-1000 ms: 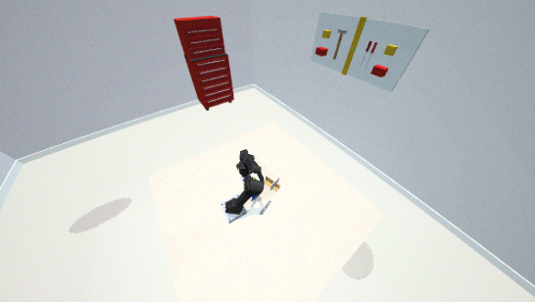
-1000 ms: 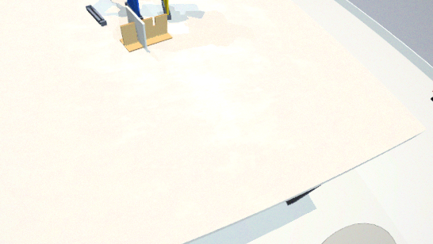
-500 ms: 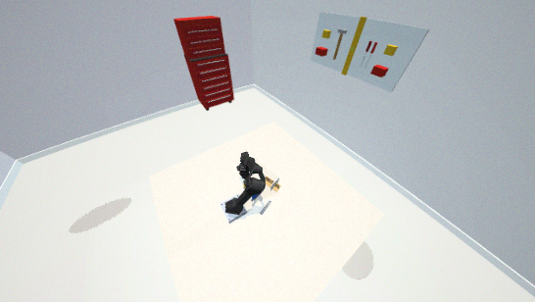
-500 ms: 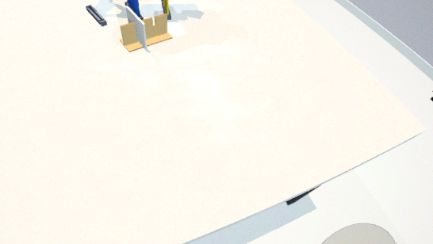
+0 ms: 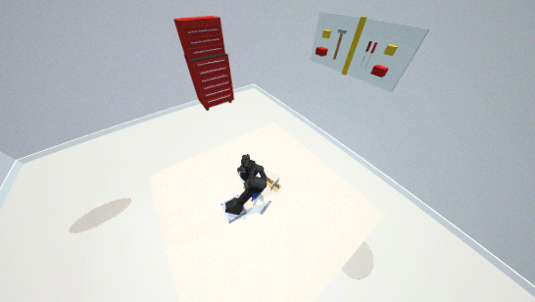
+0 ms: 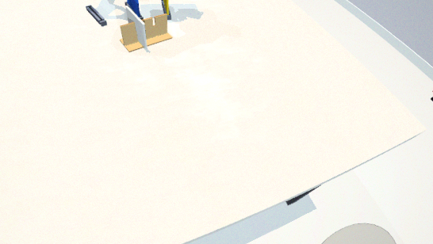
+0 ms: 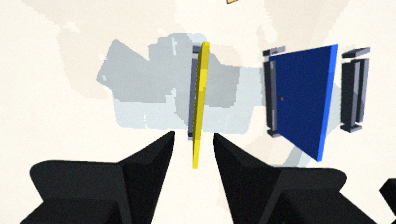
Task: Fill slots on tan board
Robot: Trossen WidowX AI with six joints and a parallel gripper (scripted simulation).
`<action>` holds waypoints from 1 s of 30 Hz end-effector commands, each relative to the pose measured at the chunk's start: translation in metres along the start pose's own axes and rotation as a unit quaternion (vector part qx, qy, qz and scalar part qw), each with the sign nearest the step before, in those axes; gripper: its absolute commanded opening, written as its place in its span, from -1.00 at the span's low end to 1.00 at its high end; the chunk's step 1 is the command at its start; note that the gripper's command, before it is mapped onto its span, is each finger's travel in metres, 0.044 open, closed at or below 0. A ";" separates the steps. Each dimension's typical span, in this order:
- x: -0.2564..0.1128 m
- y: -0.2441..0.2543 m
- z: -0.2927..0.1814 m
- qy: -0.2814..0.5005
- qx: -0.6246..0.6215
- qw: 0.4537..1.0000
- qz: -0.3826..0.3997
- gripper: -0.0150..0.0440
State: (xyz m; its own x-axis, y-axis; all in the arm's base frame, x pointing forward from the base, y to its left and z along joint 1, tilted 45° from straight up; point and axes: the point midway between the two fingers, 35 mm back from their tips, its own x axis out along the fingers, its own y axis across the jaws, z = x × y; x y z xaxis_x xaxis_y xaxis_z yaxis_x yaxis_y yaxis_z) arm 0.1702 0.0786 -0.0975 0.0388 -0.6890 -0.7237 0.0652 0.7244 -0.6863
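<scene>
Clock directions follow each view, 12 at its top.

Item: black articulated robot arm (image 5: 255, 184), on the pale tabletop (image 5: 294, 245) (image 6: 218, 139). Its black two-finger gripper (image 7: 194, 136) is open, fingers apart, gripping nothing; in the top view its fingertips cannot be made out.

Item: thin yellow rectangular board (image 6: 166, 7) (image 7: 201, 95), upright in its dark slim holder (image 7: 192, 95), at 12 o'clock from the fingertips in the wrist view, lined up with the gap between them.

Item: blue flat board (image 5: 255, 196) (image 6: 133, 8) (image 7: 302, 100), upright in a dark holder (image 7: 270, 97), between 2 and 3 o'clock from the fingertips.

Item: dark grooved holder (image 5: 266, 208) (image 6: 96, 16) (image 7: 354, 95), vacant, just beyond the blue board in the wrist view.

Item: standing tan board (image 5: 269, 181) (image 6: 159, 28) on a flat foot. A pale grey board (image 5: 273, 184) (image 6: 136, 28) crosses it; an open slot shows at 2 o'clock from that crossing in the exterior view. From the tan board there, blue stands at 11, yellow between 1 and 2.

Item: tall red drawer cabinet (image 5: 208, 64), at 11 o'clock from the arm in the top view.
</scene>
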 end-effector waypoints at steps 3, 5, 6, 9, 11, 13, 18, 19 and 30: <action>0.012 -0.003 -0.002 0.001 -0.004 1.000 -0.005 0.13; 0.015 -0.003 -0.002 0.001 -0.004 1.000 -0.005 0.13; 0.017 -0.003 -0.002 0.001 -0.004 1.000 -0.005 0.13; 0.022 -0.003 -0.002 0.001 -0.004 1.000 -0.005 0.13; 0.025 -0.003 -0.002 0.001 -0.003 1.000 -0.005 0.13; 0.028 -0.003 -0.002 0.001 -0.003 1.000 -0.005 0.13; 0.030 -0.003 -0.002 0.000 -0.003 1.000 -0.006 -0.05; 0.030 -0.003 -0.002 0.000 -0.003 1.000 -0.006 -0.14; 0.030 -0.003 -0.002 0.000 -0.003 1.000 -0.006 -0.49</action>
State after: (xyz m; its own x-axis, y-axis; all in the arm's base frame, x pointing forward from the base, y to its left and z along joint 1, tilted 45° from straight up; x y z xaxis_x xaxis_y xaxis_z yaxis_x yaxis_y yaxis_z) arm 0.1696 0.0570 -0.1174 0.0348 -0.6946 -0.7185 0.0628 0.7191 -0.6921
